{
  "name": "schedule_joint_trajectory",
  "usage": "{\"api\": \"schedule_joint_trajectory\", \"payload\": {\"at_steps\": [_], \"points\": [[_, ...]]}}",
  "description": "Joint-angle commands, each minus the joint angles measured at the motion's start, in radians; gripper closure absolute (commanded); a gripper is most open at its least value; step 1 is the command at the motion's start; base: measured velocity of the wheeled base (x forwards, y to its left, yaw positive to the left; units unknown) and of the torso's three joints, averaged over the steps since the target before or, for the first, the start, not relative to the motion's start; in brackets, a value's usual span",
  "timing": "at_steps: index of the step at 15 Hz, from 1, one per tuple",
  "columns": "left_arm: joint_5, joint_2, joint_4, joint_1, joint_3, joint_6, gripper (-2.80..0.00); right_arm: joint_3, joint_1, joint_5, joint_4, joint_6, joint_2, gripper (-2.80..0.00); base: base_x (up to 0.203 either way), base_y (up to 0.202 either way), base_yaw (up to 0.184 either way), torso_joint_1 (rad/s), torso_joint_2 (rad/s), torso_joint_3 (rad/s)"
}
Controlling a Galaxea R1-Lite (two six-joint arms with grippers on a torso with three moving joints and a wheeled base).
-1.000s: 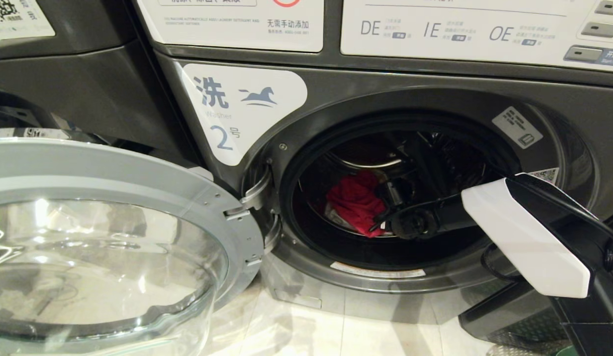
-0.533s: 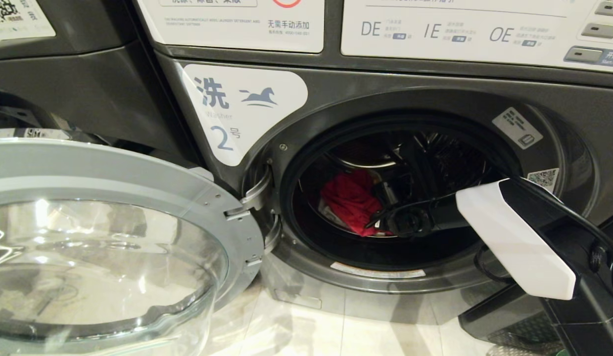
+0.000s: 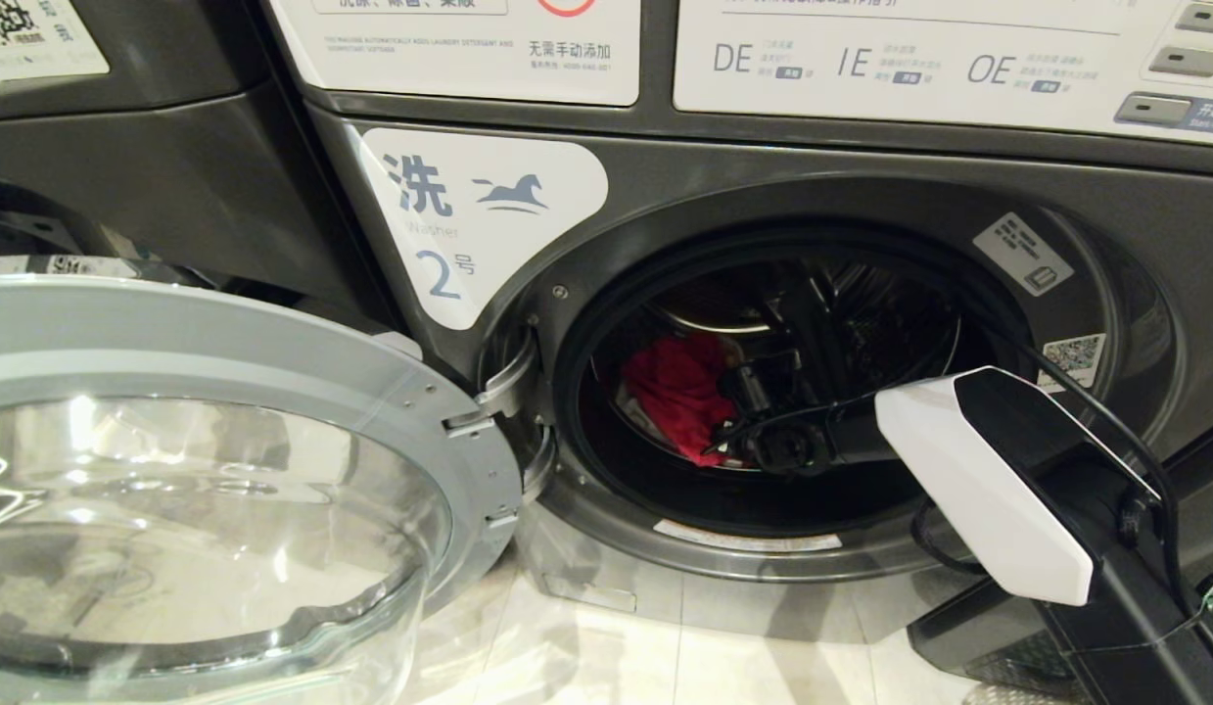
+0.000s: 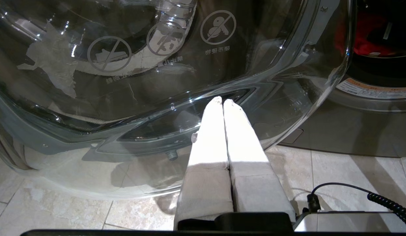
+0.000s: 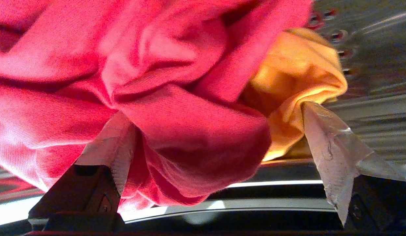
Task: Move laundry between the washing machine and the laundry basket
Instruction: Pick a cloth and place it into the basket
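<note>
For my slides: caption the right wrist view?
Open right gripper straddling red cloth beside yellow cloth in the drum.

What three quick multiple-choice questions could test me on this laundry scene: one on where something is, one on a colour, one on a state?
1. Where is the right gripper?
A. Inside the washing machine drum
B. Over the floor tiles
C. On the control panel

2. What colour is the cloth beside the red garment?
A. Blue
B. Yellow-orange
C. Green

3. How does the washing machine door stand?
A. Latched shut
B. Swung wide open
C. Taken off its hinge

Answers:
1. A: in the head view the right arm reaches through the round opening, and the gripper sits by the garment in the drum.
2. B: the right wrist view shows a yellow-orange cloth against the red one, with the jaws spread open to either side of the laundry.
3. B: the glass door hangs open to the left of the opening, on its hinge.
</note>
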Motion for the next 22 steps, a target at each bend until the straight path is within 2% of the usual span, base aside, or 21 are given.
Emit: {"api": "schedule_joint_trajectory", "payload": {"at_steps": [1, 5, 10, 13, 16, 22], "points": [[0.000, -0.001, 0.001, 0.000, 0.000, 0.000, 0.00, -0.030, 0.009, 0.011, -0.002, 0.004, 0.033, -2.80, 0.000, 0.000, 0.000, 0.000, 0.00, 0.000], [0.000, -0.001, 0.001, 0.000, 0.000, 0.000, 0.00, -0.052, 0.012, 0.074, -0.011, 0.006, 0.059, -2.80, 0.000, 0.000, 0.000, 0.000, 0.00, 0.000], [0.000, -0.001, 0.000, 0.000, 0.000, 0.000, 0.00, -0.053, 0.017, 0.091, -0.144, 0.005, 0.078, -2.80, 0.000, 0.000, 0.000, 0.000, 0.00, 0.000], [0.000, -0.001, 0.001, 0.002, 0.000, 0.000, 0.00, -0.053, 0.015, 0.166, -0.186, 0.008, 0.068, -2.80, 0.000, 0.000, 0.000, 0.000, 0.00, 0.000], [0.000, -0.001, -0.001, 0.000, 0.000, 0.000, 0.00, -0.057, 0.005, 0.178, -0.238, -0.002, 0.068, -2.80, 0.000, 0.000, 0.000, 0.000, 0.00, 0.000], [0.000, -0.001, -0.001, 0.000, 0.000, 0.000, 0.00, -0.071, -0.019, 0.177, -0.254, -0.049, 0.077, -2.80, 0.000, 0.000, 0.000, 0.000, 0.00, 0.000]]}}
